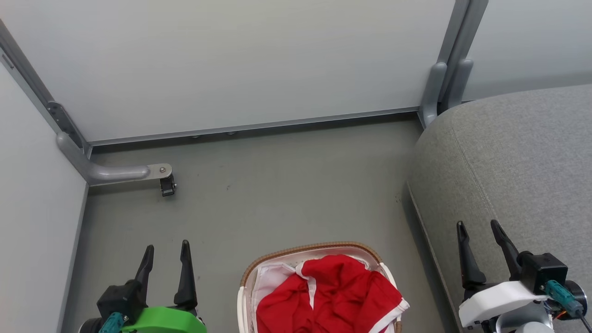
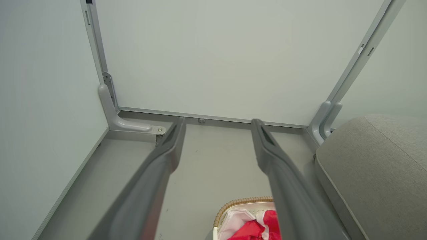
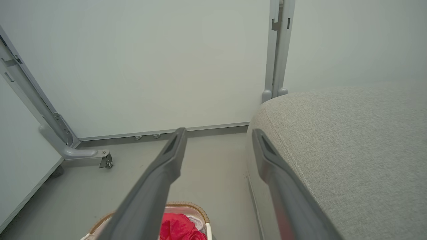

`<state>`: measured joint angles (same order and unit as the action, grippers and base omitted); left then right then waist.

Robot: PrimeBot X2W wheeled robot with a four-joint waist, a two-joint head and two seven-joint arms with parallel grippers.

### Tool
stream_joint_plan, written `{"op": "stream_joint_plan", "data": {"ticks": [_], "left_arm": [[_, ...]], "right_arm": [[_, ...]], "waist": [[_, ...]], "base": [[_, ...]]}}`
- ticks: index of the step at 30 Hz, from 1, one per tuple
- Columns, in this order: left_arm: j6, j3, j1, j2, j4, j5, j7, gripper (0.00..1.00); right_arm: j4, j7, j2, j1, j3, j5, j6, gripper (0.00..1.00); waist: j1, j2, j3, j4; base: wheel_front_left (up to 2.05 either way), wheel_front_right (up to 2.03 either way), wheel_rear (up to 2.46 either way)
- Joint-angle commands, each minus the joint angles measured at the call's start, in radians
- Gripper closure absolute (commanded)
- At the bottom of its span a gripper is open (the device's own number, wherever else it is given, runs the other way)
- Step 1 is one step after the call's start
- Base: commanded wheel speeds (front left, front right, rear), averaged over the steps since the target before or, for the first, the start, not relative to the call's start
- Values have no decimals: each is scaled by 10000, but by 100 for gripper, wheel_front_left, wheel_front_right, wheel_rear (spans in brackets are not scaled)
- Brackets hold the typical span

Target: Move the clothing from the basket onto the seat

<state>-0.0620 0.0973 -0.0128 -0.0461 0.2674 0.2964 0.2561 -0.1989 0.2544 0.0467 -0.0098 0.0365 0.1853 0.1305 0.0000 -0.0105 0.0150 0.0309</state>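
Observation:
Red clothing [image 1: 330, 296] with white trim lies heaped in the cream basket [image 1: 296, 250] with a brown woven rim, at the bottom middle of the head view. The grey seat [image 1: 508, 157] rises at the right. My left gripper [image 1: 167, 252] is open to the left of the basket, nothing between its fingers. My right gripper [image 1: 478, 231] is open over the seat's front edge, also empty. The left wrist view has the basket rim [image 2: 245, 201], the clothing [image 2: 257, 228] and the seat [image 2: 377, 166]. In the right wrist view the clothing [image 3: 178, 228] sits low and the seat [image 3: 350, 140] spreads at the right.
Pale partition panels stand behind and at the left, joined by grey posts [image 1: 451, 60]. A grey foot bracket with a small caster [image 1: 167, 185] juts onto the floor at the back left. Grey floor [image 1: 277, 185] stretches between basket and wall.

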Motion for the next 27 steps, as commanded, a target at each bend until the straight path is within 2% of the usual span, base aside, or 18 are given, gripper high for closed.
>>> {"op": "stream_joint_plan", "data": {"ticks": [1,27], "left_arm": [[44,30,-114,-74,43,-206,67,0],[-11,96,-89,-73,152,-252,86,0]], "right_arm": [[-13,88,63,118,-8,-229,4,0],[66,125,62,68,16,-307,2,0]], "waist": [[0,102,1,11],[0,105,94,13]], "base": [[0,0,0],[0,0,0]]}}
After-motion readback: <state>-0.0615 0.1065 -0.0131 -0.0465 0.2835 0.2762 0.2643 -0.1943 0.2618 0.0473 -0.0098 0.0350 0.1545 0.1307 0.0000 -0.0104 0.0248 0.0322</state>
